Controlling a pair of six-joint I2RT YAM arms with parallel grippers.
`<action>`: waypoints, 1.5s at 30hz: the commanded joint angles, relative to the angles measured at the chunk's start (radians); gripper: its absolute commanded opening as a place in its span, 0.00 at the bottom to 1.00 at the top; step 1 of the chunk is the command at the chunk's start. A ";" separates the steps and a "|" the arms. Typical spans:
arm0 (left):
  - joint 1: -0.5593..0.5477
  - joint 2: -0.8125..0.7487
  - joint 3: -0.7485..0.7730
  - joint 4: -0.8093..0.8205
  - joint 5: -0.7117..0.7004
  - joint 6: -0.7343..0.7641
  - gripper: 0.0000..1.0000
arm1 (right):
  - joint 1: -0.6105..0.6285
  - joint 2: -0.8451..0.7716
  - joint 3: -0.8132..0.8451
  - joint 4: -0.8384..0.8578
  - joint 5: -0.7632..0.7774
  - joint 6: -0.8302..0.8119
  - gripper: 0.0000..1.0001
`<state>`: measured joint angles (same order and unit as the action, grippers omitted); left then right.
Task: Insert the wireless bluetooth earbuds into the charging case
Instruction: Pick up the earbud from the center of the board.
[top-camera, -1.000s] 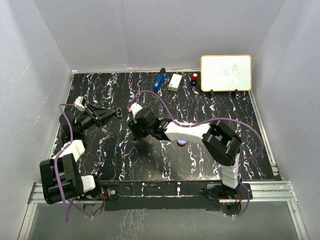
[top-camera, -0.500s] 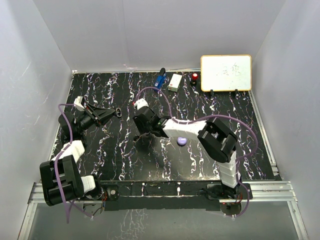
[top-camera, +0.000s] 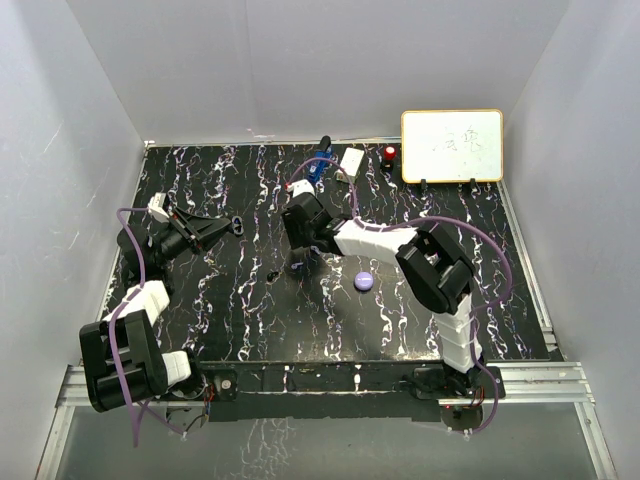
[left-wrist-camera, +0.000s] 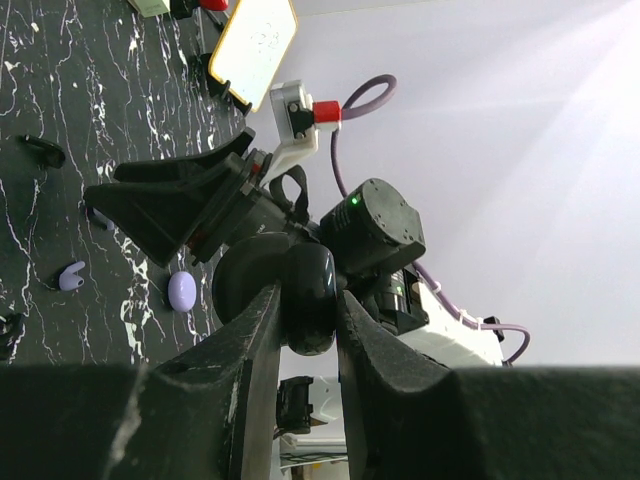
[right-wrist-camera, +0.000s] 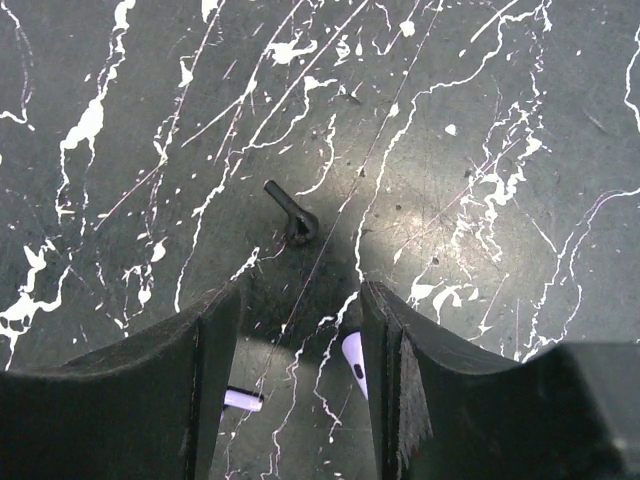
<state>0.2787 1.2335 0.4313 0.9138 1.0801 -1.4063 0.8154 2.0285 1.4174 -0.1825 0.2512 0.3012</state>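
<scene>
My left gripper (top-camera: 232, 224) is shut on a black round charging case (left-wrist-camera: 305, 295) and holds it above the left part of the table. My right gripper (top-camera: 298, 258) is open and empty, hovering low over the table's middle. In the right wrist view a small black earbud (right-wrist-camera: 293, 217) lies just beyond the right gripper (right-wrist-camera: 302, 295). Two lavender earbuds (right-wrist-camera: 354, 363) (right-wrist-camera: 243, 400) lie on the table under the gap between its fingers. The black earbud also shows in the top view (top-camera: 272, 274). A lavender earbud (left-wrist-camera: 70, 276) shows in the left wrist view.
A round lavender puck (top-camera: 364, 281) lies right of the right gripper. At the back edge stand a blue gadget (top-camera: 319, 163), a white box (top-camera: 350, 163), a red-topped item (top-camera: 389, 154) and a whiteboard (top-camera: 452, 146). White walls enclose the marbled black table (top-camera: 220, 310).
My right gripper has moved right and toward the back, uncovering the black earbud on the table. The left gripper has stayed in place, holding the case.
</scene>
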 joint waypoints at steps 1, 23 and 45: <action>0.007 -0.006 0.008 0.007 0.002 0.005 0.00 | -0.017 0.033 0.057 0.038 -0.052 0.027 0.48; 0.008 0.015 0.024 0.014 0.009 0.004 0.00 | -0.041 0.113 0.155 -0.003 -0.068 0.044 0.45; 0.008 0.010 0.020 0.012 0.007 0.002 0.00 | -0.070 0.152 0.160 -0.009 -0.023 0.044 0.41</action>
<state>0.2798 1.2552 0.4313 0.9127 1.0805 -1.4055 0.7589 2.1616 1.5318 -0.2119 0.1925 0.3431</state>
